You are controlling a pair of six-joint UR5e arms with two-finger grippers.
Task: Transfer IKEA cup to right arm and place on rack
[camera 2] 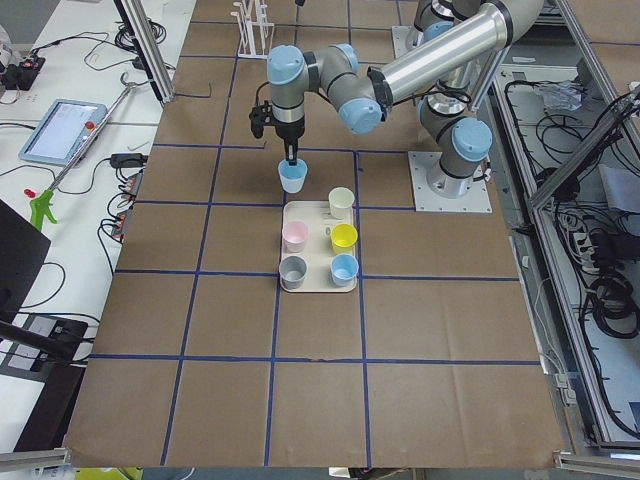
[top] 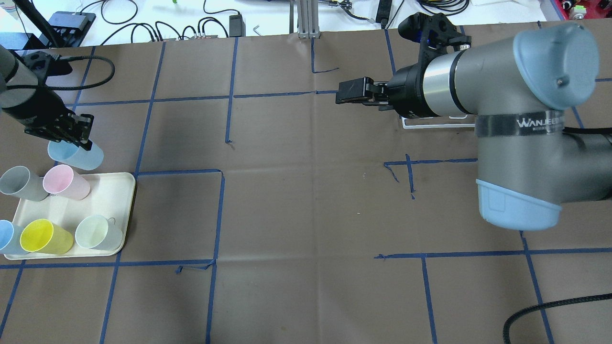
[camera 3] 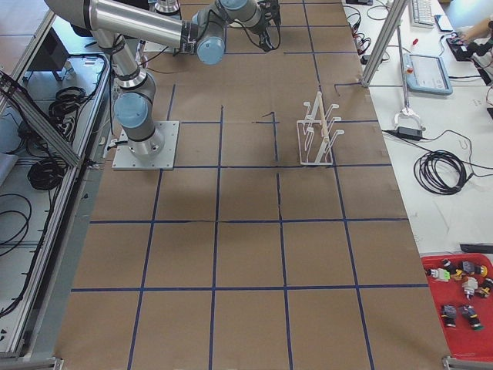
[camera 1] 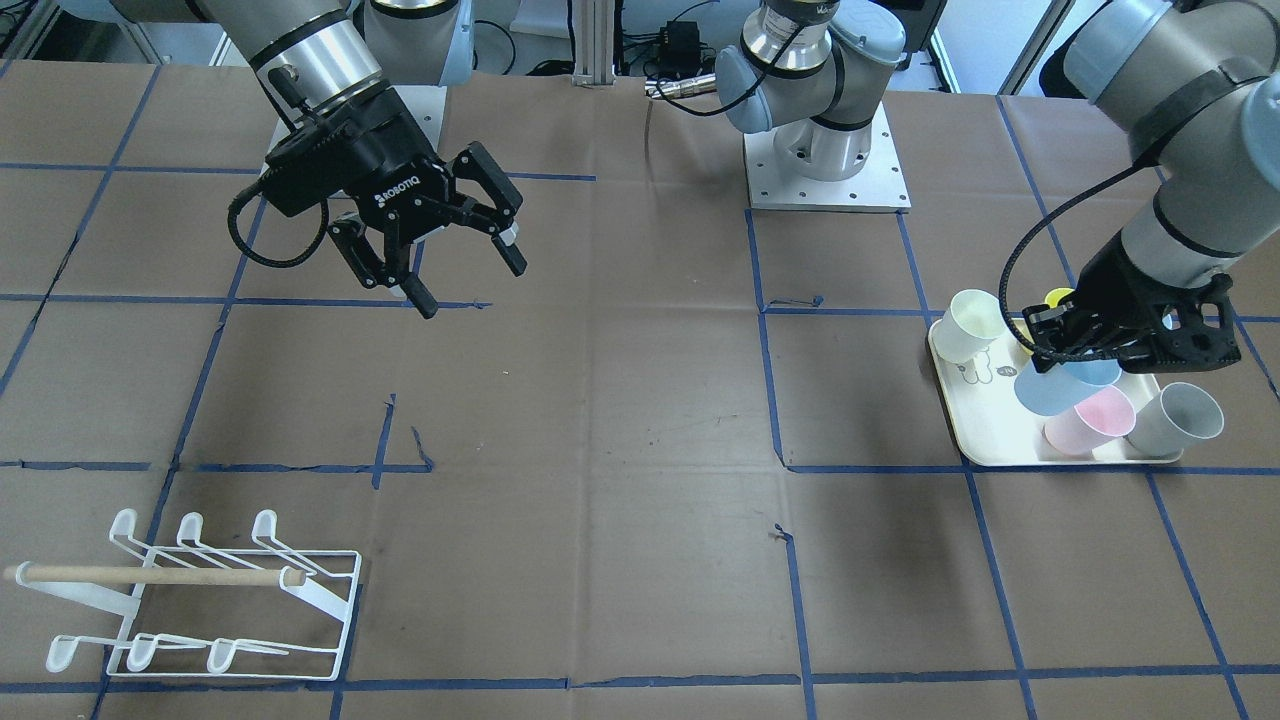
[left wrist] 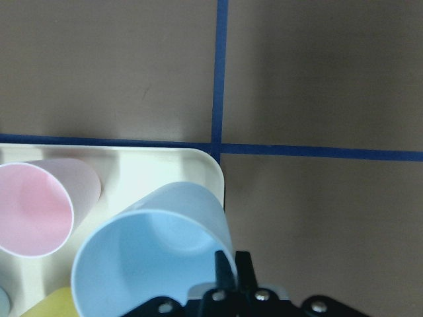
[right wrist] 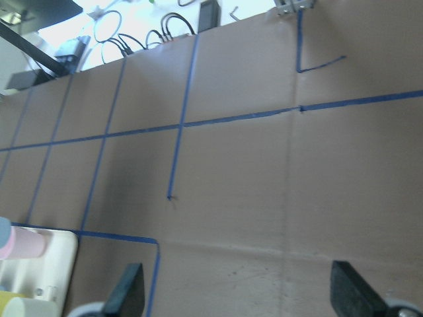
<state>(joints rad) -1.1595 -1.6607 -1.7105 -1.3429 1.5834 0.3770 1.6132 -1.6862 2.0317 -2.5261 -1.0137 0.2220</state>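
Left hand (left wrist: 232, 257) pinches the blue cup (left wrist: 145, 257) by its rim.

The tray (top: 117, 196) sits at my left end of the table (camera 1: 620, 400). Five cups (top: 64, 182) are on it, two in the far row and three in the near row. The IKEA cup (top: 79, 155) hangs in my left claw (top: 80, 142) over the tray's far corner (the one toward the table's middle). The rack (camera 1: 215, 577) stands well apart at my right end, toward the far side. My right claw (camera 1: 470, 285) hangs above the table, nearer my base and the middle than the rack.
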